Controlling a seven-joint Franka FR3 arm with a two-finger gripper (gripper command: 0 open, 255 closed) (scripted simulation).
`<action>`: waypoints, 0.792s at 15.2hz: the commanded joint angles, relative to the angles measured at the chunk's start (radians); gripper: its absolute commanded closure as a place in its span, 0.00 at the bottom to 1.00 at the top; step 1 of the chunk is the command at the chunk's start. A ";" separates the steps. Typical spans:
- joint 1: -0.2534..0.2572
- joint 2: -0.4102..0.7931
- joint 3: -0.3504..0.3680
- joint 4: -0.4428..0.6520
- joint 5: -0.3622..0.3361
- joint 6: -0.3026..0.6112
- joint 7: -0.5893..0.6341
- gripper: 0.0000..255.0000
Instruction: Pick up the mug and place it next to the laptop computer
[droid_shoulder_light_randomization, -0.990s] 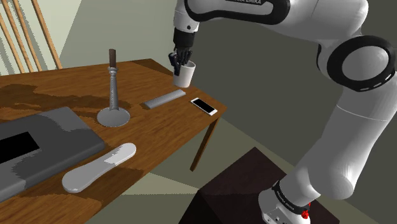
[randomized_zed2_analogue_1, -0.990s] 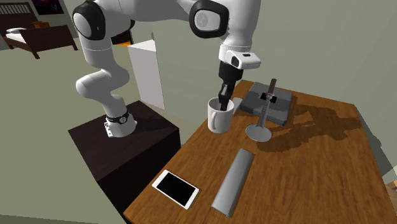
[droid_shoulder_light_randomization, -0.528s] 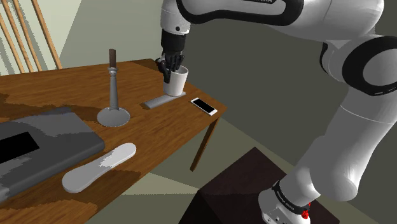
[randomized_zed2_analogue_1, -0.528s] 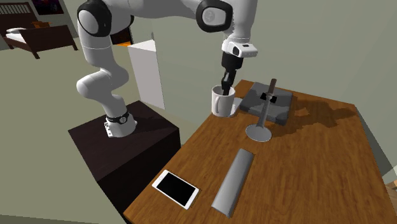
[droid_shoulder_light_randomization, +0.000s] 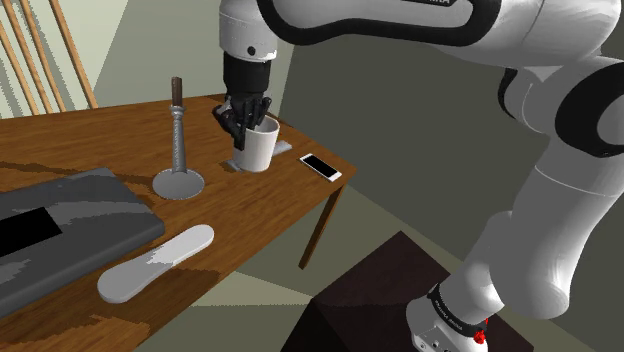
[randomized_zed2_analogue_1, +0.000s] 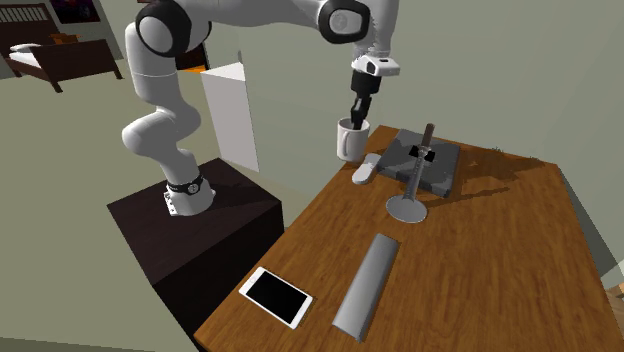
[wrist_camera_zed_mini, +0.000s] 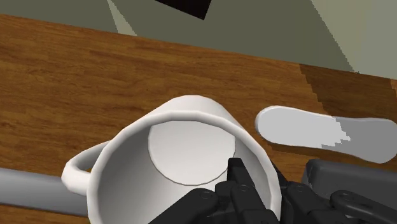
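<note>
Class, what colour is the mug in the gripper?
The mug is white; clearest in wrist view.

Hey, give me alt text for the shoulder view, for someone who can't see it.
A white robot arm's black end effector clasps a white mug by its rim above a wooden table. Toward the shoulder view's left are a grey candlestick-like stand and a grey laptop; a phone lies at its right.

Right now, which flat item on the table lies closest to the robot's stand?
The smartphone, white-edged with a black screen, at the table corner nearest the stand; the grey bar, rounded grey piece and laptop lie farther away.
</note>
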 joint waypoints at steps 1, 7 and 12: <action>0.029 0.002 0.016 0.001 -0.002 -0.001 0.047 1.00; 0.128 0.065 0.061 0.082 -0.028 -0.031 0.184 1.00; 0.225 0.148 0.089 0.195 -0.061 -0.073 0.295 1.00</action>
